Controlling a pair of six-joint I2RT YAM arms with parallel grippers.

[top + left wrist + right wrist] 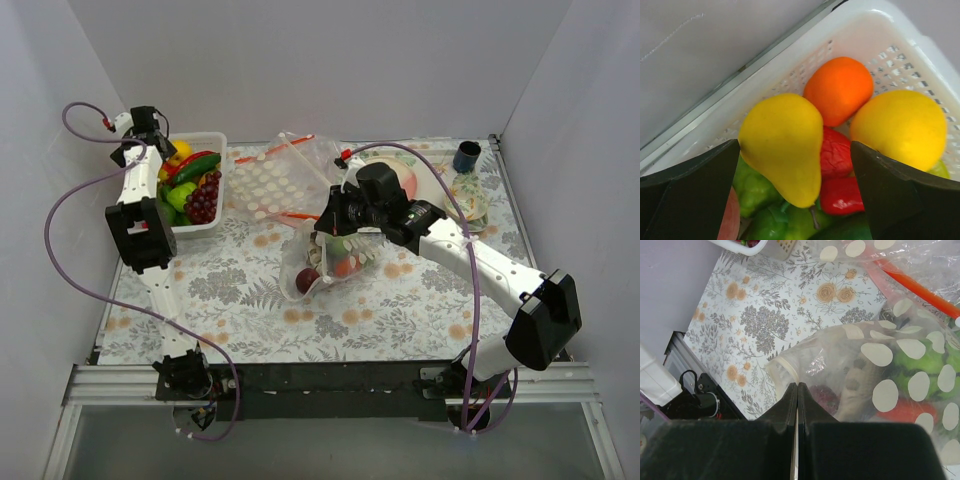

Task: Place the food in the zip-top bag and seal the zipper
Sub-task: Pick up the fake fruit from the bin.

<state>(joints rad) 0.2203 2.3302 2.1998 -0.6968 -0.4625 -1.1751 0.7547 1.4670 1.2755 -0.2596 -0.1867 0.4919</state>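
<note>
The white slatted basket (214, 139) at the back left holds food (196, 186): purple grapes, green and red pieces. My left gripper (152, 137) hangs open over its far corner. In the left wrist view its jaws (795, 150) stand wide on either side of a yellow pear (782, 135), not touching it, beside an orange round (840, 87) and a yellow round (900, 127). My right gripper (328, 228) is shut on the plastic edge of the polka-dot zip-top bag (335, 262). The bag (880, 370) has green, red, dark red and grey pieces inside. The red zipper (912, 285) runs above.
More dotted transparent plastic (270, 180) with a red strip (288, 141) lies flat behind the held bag. A dark blue cup (466, 156) and a plate (468, 200) stand at the back right. White walls close in three sides. Purple cables loop along both arms.
</note>
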